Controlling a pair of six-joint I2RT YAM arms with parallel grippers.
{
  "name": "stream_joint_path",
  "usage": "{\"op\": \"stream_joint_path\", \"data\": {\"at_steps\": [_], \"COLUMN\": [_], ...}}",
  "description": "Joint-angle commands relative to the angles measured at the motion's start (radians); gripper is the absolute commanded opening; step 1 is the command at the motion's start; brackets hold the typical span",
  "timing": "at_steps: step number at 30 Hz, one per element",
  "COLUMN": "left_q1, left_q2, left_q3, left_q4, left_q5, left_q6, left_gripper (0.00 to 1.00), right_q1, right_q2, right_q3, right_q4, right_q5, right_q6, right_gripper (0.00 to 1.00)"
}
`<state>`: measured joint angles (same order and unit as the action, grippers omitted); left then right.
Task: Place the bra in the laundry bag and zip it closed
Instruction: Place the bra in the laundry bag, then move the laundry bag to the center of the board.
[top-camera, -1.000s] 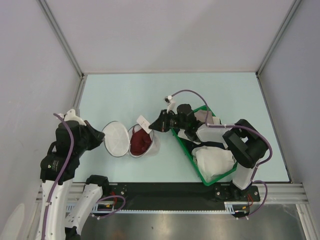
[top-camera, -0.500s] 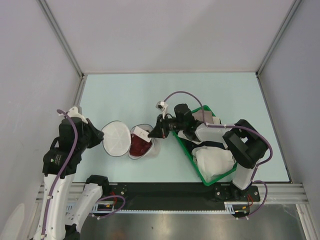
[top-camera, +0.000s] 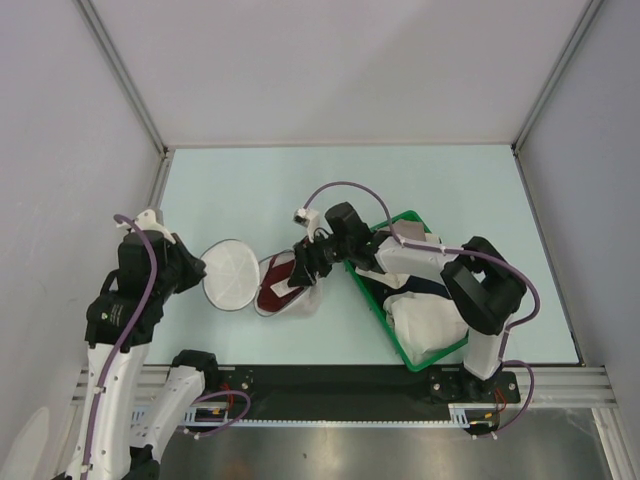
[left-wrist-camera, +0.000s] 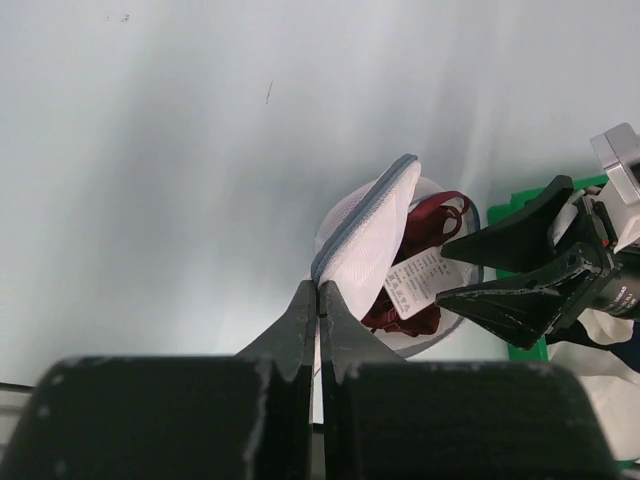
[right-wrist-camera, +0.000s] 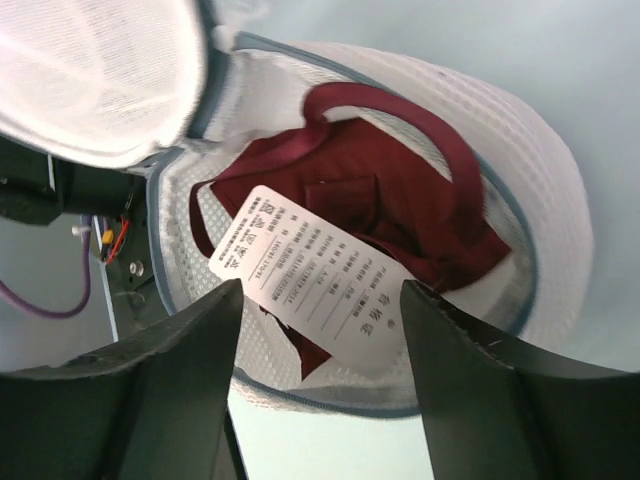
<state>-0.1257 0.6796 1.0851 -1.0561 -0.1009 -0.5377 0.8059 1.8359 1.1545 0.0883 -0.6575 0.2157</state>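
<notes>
The white mesh laundry bag (top-camera: 232, 275) lies open on the table, its lid half raised at the left. The dark red bra (top-camera: 277, 290) sits in the lower half (right-wrist-camera: 540, 240), its white tag (right-wrist-camera: 315, 280) lying on top. My left gripper (left-wrist-camera: 318, 295) is shut on the lid's zipper rim (left-wrist-camera: 365, 215) and holds the lid up. Over the bag's lower half my right gripper (right-wrist-camera: 320, 300) stands open, its fingers on either side of the tag, gripping nothing. In the top view the right gripper (top-camera: 303, 262) is just above the bra.
A green plastic basket (top-camera: 372, 292) with white and navy garments (top-camera: 428, 318) stands right of the bag, under the right arm. Grey walls close the table on three sides.
My right gripper moved toward the front and down over the bag with the tag, then opened and let the tag go onto the bra. The left gripper kept hold of the lid.
</notes>
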Motion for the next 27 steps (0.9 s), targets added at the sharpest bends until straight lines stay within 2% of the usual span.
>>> {"op": "stream_joint_path", "data": {"at_steps": [1, 2, 5, 9, 14, 15, 23, 26, 27], "left_q1": [0.006, 0.006, 0.006, 0.006, 0.006, 0.006, 0.006, 0.006, 0.006], "left_q2": [-0.009, -0.009, -0.014, -0.012, -0.015, -0.015, -0.015, -0.017, -0.018], "left_q3": [0.041, 0.041, 0.041, 0.038, 0.048, 0.05, 0.056, 0.055, 0.053], "left_q4": [0.028, 0.025, 0.025, 0.024, 0.025, 0.025, 0.019, 0.021, 0.022], "left_q5": [-0.025, -0.026, -0.045, -0.046, -0.026, -0.026, -0.013, -0.008, -0.008], "left_q6": [0.028, 0.028, 0.03, 0.028, 0.025, 0.025, 0.03, 0.027, 0.027], "left_gripper": [0.0, 0.0, 0.0, 0.0, 0.0, 0.0, 0.0, 0.0, 0.0], "right_q1": [0.004, 0.006, 0.001, -0.022, -0.043, -0.045, -0.034, -0.022, -0.02], "right_q2": [-0.116, -0.128, -0.183, -0.188, -0.116, -0.087, 0.002, 0.029, 0.034], "right_q3": [0.06, 0.086, 0.093, 0.105, 0.128, 0.131, 0.157, 0.166, 0.171], "right_q4": [-0.12, -0.186, -0.24, -0.289, -0.306, -0.305, -0.301, -0.289, -0.285], "right_q5": [0.16, 0.227, 0.319, 0.365, 0.317, 0.314, 0.32, 0.302, 0.294], "right_q6": [0.066, 0.076, 0.108, 0.169, 0.185, 0.179, 0.165, 0.177, 0.18], "right_gripper": [0.71, 0.73, 0.77, 0.78, 0.63, 0.55, 0.52, 0.43, 0.37]}}
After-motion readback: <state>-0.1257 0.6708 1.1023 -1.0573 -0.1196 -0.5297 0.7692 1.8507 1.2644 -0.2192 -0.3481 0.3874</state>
